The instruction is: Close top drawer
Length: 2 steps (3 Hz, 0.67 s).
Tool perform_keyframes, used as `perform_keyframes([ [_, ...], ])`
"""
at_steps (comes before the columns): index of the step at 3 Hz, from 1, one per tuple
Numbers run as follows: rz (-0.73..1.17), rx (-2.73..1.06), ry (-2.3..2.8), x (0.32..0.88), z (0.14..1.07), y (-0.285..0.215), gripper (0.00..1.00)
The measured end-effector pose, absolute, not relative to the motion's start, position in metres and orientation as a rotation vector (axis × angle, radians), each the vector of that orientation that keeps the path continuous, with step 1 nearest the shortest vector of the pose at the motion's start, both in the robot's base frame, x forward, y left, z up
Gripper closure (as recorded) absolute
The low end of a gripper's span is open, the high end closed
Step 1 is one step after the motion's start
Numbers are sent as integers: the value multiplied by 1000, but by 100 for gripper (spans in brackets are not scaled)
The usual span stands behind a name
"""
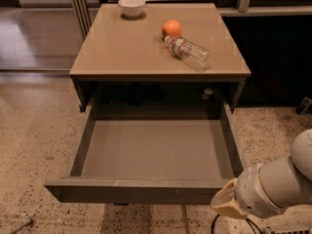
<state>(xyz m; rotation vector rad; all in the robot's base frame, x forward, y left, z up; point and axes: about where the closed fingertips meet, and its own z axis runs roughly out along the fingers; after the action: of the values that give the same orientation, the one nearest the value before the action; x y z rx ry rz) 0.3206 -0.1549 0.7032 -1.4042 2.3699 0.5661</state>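
Observation:
The top drawer (141,191) is pulled far out of the cabinet under the tan tabletop (136,48). It is a wide, shallow grey box with nothing in it, and its dark flat front faces me low in the view. My gripper (225,204) is at the lower right, at the right end of the drawer's front. Only its pale tip shows beyond the white arm (278,184).
On the tabletop stand a white bowl (132,6) at the back, an orange (171,29), and a clear plastic bottle (189,53) lying on its side. Speckled floor lies all around the cabinet. A dark wall panel is at the right.

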Motion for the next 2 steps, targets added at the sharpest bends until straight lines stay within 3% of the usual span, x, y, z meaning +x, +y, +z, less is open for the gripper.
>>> perform_keyframes([
  [2, 604, -1335, 2343, 325, 686, -135, 100],
])
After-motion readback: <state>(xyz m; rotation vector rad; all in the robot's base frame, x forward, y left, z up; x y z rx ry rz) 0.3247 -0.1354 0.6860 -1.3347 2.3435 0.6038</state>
